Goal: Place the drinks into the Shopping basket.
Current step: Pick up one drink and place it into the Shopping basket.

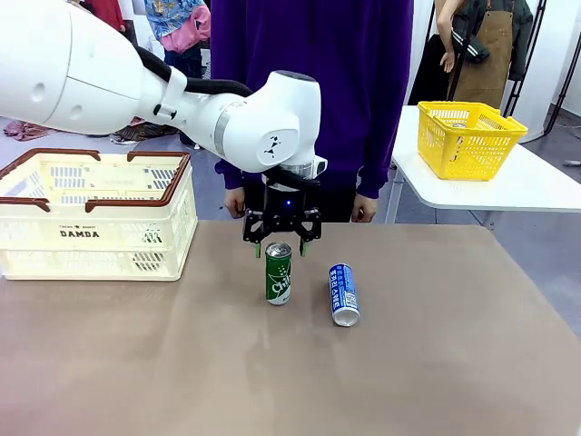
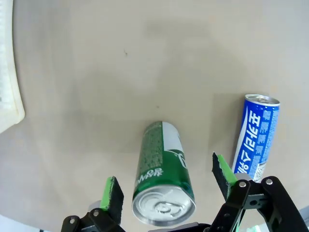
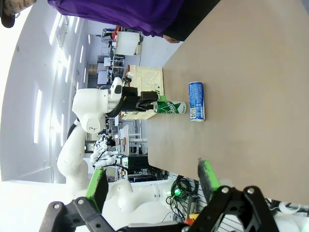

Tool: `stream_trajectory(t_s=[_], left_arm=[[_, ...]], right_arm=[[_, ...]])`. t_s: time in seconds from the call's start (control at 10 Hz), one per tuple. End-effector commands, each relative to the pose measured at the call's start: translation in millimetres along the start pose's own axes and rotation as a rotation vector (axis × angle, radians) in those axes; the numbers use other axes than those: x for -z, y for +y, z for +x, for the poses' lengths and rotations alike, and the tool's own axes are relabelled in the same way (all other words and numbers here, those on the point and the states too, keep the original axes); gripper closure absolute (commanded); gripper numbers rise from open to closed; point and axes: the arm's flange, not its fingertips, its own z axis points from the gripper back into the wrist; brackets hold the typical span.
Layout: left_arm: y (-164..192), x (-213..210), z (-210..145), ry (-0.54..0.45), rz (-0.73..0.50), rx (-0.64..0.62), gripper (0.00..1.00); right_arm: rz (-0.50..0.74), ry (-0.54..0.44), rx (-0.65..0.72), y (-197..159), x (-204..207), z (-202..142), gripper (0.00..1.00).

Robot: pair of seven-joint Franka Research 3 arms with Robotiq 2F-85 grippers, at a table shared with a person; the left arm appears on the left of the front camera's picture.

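A green can [image 1: 279, 273] stands upright in the middle of the brown table. My left gripper [image 1: 281, 243] hangs open right above its silver top, fingers on either side and apart from it. In the left wrist view the green can [image 2: 162, 181] sits between my open green pads [image 2: 111, 193]. A blue can [image 1: 343, 294] lies on its side just right of the green one, also seen as the blue can [image 2: 255, 137] in the left wrist view. The cream Shopping basket [image 1: 54, 234] with brown rim rests at the table's left. My right gripper [image 3: 153, 181] is open, off past the table edge.
A person in a purple top [image 1: 313, 82] stands at the far side, hands hanging at the table edge. A yellow mesh basket [image 1: 467, 136] sits on a white side table at the back right. The brown table's near half [image 1: 272, 381] is bare.
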Motion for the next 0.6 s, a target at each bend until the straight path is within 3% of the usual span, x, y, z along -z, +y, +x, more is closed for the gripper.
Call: stream_trajectory(t_s=[0.0, 0.5], left_arm=[[12, 4, -7, 0.008, -0.013, -0.066, 0.0], [23, 11, -10, 0.072, -0.083, -0.008, 0.0]], right_arm=[[0.024, -0.009, -0.027, 1, 0, 2, 0.0], [0.024, -0.009, -0.027, 1, 0, 2, 0.0]])
